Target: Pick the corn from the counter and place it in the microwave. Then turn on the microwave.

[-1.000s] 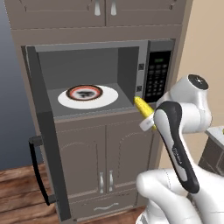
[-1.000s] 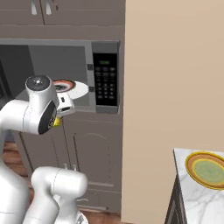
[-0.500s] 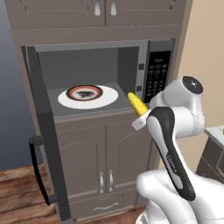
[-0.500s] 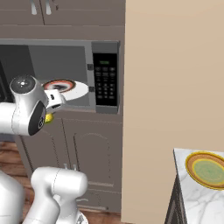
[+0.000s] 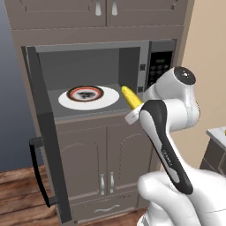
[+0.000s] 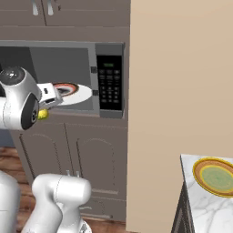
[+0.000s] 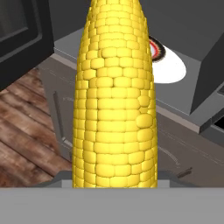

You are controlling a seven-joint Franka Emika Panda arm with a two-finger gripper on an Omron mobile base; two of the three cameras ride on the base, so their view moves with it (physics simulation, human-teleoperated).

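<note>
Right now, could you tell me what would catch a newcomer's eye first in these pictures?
The bumpy yellow corn cob stands out first, held in the robot's fingers and rising up the middle of the hand view, pointing toward the big grey built-in microwave. The microwave's dark door hangs wide open on the left, and a white round plate carrying a dark-rimmed round dish lies on its floor. In the right base view, a yellow-green dish rests on the pale counter corner.

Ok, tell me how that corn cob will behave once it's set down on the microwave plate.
The corn is round and tapered, so it will probably roll, likely curving toward its narrow end. It looks stiff, not floppy. The white plate looks flat and smooth, so it may not stop a roll, though the bumpy kernels could add some grip.
</note>
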